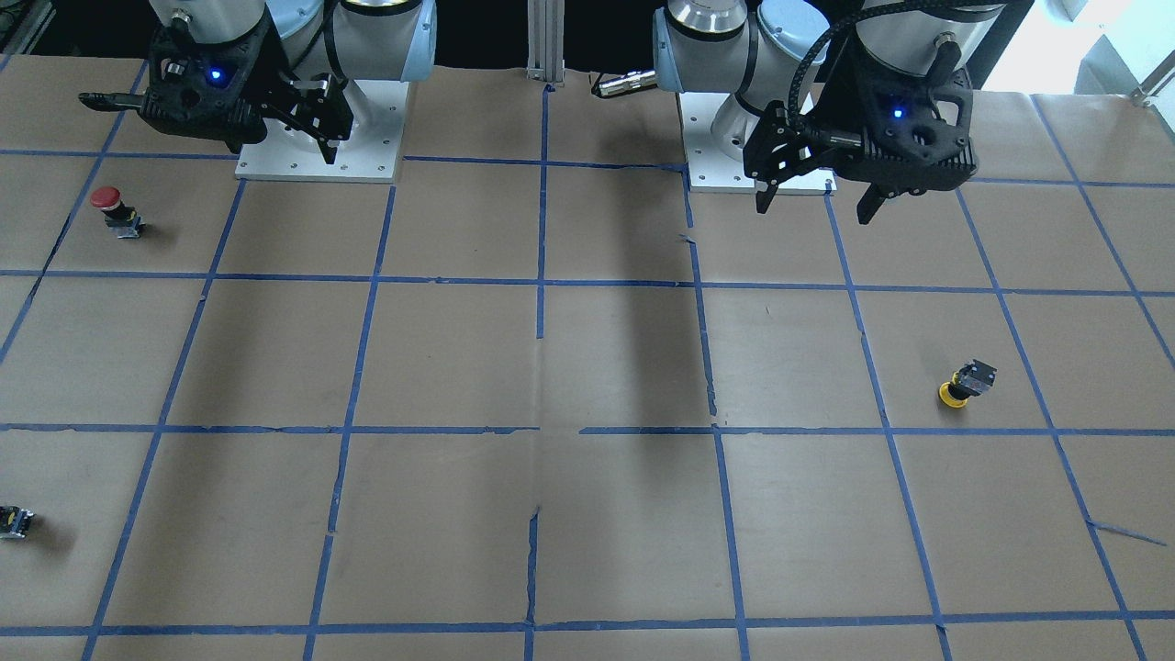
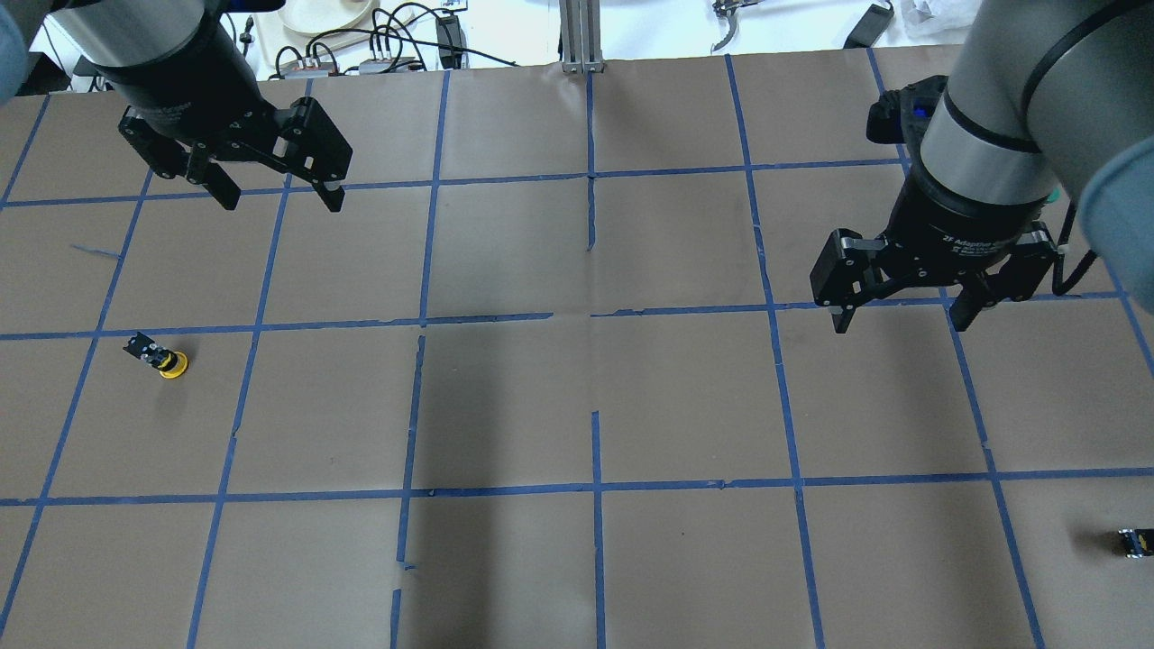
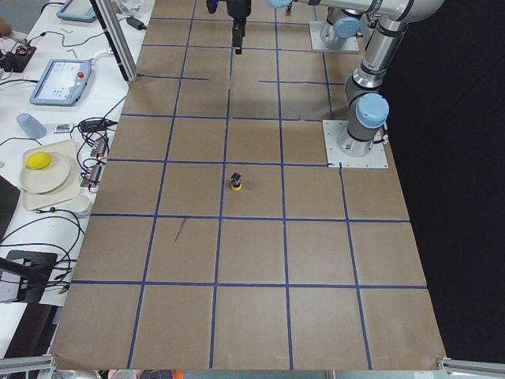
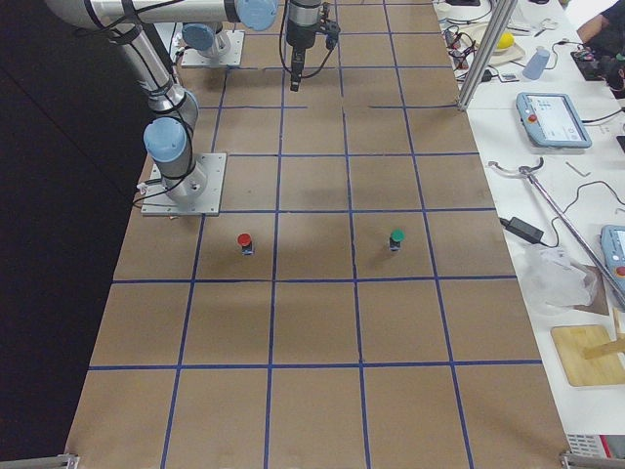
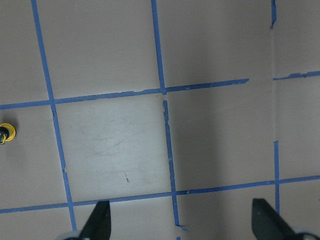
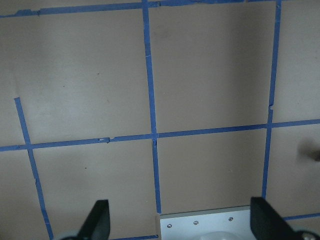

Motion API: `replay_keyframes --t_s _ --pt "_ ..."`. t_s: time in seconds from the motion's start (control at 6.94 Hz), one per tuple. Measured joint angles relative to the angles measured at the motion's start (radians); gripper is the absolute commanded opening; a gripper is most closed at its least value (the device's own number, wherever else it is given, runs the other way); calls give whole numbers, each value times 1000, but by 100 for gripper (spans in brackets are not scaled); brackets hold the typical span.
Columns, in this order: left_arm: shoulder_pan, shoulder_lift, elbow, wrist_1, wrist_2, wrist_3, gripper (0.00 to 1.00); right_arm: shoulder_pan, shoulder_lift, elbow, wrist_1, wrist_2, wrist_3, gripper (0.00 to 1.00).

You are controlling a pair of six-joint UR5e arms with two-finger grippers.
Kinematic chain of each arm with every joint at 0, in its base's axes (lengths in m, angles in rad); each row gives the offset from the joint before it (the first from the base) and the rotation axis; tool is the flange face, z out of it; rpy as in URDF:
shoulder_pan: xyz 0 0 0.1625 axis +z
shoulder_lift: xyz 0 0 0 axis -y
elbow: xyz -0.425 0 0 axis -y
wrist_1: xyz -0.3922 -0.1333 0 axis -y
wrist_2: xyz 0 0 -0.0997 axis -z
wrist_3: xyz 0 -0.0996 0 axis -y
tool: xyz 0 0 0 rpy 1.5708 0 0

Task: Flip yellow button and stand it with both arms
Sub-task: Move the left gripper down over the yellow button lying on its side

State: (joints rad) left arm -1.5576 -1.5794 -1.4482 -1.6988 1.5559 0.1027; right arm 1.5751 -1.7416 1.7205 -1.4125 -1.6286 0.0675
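Observation:
The yellow button (image 1: 966,382) lies tipped over on the brown paper, with its yellow cap on the table and its black-and-grey body angled up. It also shows in the overhead view (image 2: 162,358), in the exterior left view (image 3: 236,182) and at the left edge of the left wrist view (image 5: 6,133). My left gripper (image 2: 281,200) hangs open and empty high above the table, well away from the button; it also shows in the front view (image 1: 815,211). My right gripper (image 2: 902,323) is open and empty on the far side of the table, also in the front view (image 1: 323,138).
A red-capped button (image 1: 115,209) stands near the right arm's base plate (image 1: 367,170). The black-and-grey part (image 2: 1134,541) at the front view's left edge is the green-capped button's body. The green-capped button (image 4: 395,237) stands beyond the red one (image 4: 244,242). Blue tape lines grid the paper.

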Motion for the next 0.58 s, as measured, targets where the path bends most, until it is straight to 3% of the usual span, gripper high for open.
replay_keyframes --t_s 0.58 --pt "51 -1 -18 -9 29 52 100 0 1 1 -3 -1 -1 100"
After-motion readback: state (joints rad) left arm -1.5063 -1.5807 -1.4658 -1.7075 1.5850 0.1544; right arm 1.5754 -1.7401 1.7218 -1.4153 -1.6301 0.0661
